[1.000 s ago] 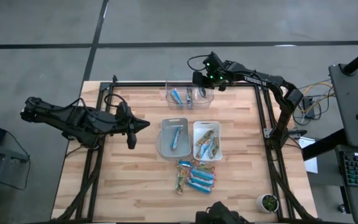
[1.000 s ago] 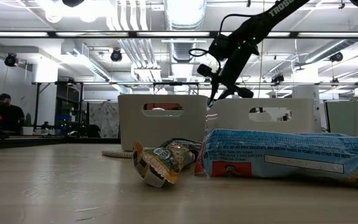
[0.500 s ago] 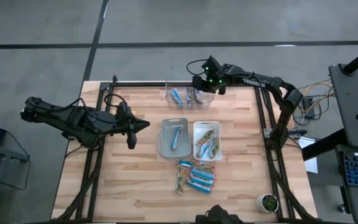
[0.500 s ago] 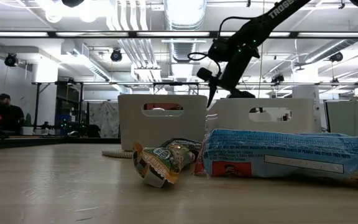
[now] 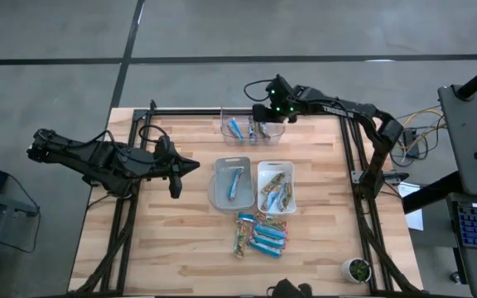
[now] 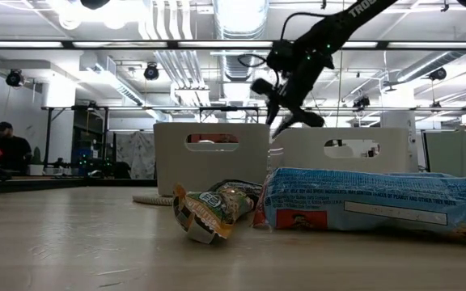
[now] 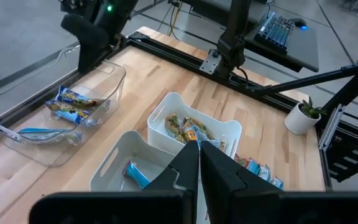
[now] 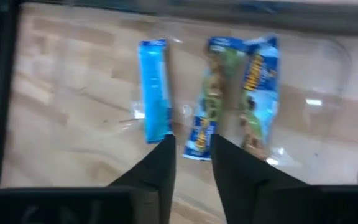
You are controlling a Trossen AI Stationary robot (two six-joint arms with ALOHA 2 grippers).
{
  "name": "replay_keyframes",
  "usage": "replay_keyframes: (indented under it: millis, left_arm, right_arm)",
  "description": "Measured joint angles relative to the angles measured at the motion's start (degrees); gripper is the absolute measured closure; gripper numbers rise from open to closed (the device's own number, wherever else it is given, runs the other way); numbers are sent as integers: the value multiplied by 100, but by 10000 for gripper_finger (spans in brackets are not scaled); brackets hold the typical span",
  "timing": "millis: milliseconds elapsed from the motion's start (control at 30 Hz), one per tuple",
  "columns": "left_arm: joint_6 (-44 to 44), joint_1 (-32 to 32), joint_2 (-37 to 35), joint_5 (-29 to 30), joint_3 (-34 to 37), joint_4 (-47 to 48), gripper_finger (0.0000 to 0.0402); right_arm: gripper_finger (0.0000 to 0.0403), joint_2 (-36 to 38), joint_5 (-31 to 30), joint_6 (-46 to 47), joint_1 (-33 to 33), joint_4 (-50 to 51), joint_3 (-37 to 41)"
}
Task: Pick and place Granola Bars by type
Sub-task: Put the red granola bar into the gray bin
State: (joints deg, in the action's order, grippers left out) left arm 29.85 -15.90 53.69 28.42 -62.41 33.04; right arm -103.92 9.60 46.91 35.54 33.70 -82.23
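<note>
The right hand [image 5: 261, 112] hangs over the clear bin [image 5: 225, 129] at the far edge of the worktop [image 5: 180, 240], its fingers slightly parted and holding nothing. In that bin lie Granola Bars [image 8: 154, 116], blue and blue-and-gold. More sit in the grey bin [image 5: 220, 199], the white bin [image 5: 262, 170] and a loose pile [image 5: 260, 234] nearer. The left hand [image 5: 190, 165] waits at the left, fingers closed together.

Bright overhead ceiling strip lights [image 6: 233, 44]; blurred right wrist view.
</note>
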Motion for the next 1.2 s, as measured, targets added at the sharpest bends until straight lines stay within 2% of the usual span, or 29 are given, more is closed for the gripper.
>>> replay_keyframes:
  millis: [233,300,500,767,967,1200]
  left_arm:
    - [0,0,0,-2,0,0,402]
    - [0,0,0,-2,0,0,402]
    - [-2,0,0,-4,0,0,402]
    - [-2,0,0,-7,0,0,402]
    - [-2,4,0,-24,0,0,402]
    - [-2,4,0,-44,0,0,402]
  right_arm:
    - [383,295,119,-693,-263,-1,-300]
    - [391,482,143,-881,-341,50,-314]
    - [394,1230,248,-1511,-794,396,-294]
    - [394,2109,245,-2032,-1803,688,-289]
    - [394,2461,217,-2152,-2627,683,-287]
    - [394,2632,-145,-2396,-3695,678,-283]
